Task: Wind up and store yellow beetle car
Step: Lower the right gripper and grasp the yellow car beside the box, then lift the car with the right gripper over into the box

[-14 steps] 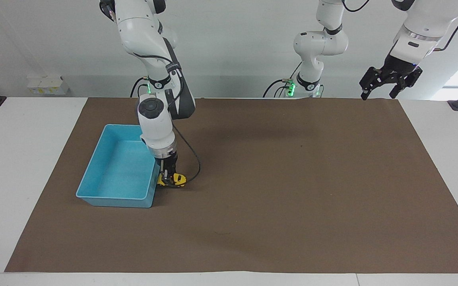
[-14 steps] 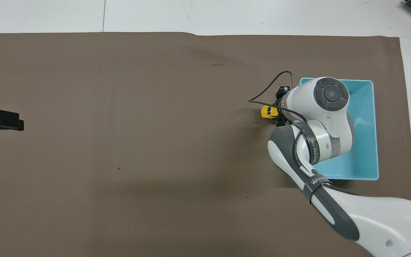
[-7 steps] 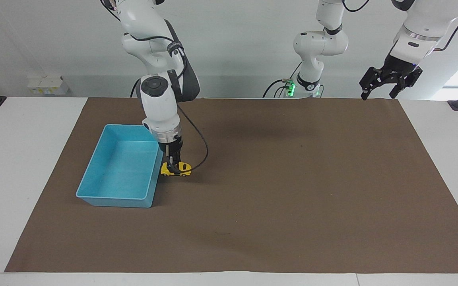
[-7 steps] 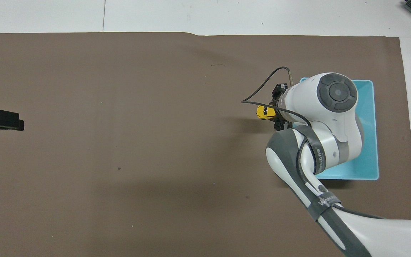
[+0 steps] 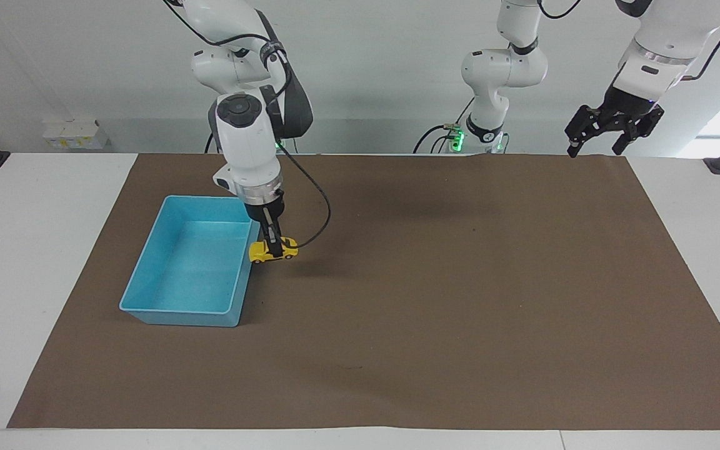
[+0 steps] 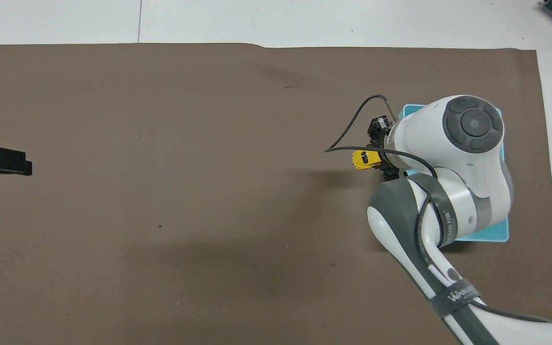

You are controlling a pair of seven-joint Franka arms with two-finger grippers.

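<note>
The right claw (image 5: 272, 247) hangs from its arm pointing straight down, its two fingertips pressed against the sides of the yellow car (image 5: 273, 250), pinching it across the middle of the body. The car sits level in the grip, clear of the brown mat (image 5: 435, 300), with its shadow lying on the mat below it. It is up in the air over the strip of mat just beside the light blue bin (image 5: 147, 275), close to the bin's long wall on the side toward the middle of the counter (image 5: 35, 250); it is not over the inside of the bin. In the overhead view the car (image 6: 366, 160) pokes out from under the right arm's wrist, and most of the bin (image 6: 501, 230) is covered by that arm. A black cable loops from the wrist out past the car.

The left claw (image 5: 596, 148) waits high over the middle of the mat's edge at the left arm's end of the counter, well apart from the car and bin, its fingers spread wide and holding nothing. The bin holds nothing that can be seen.
</note>
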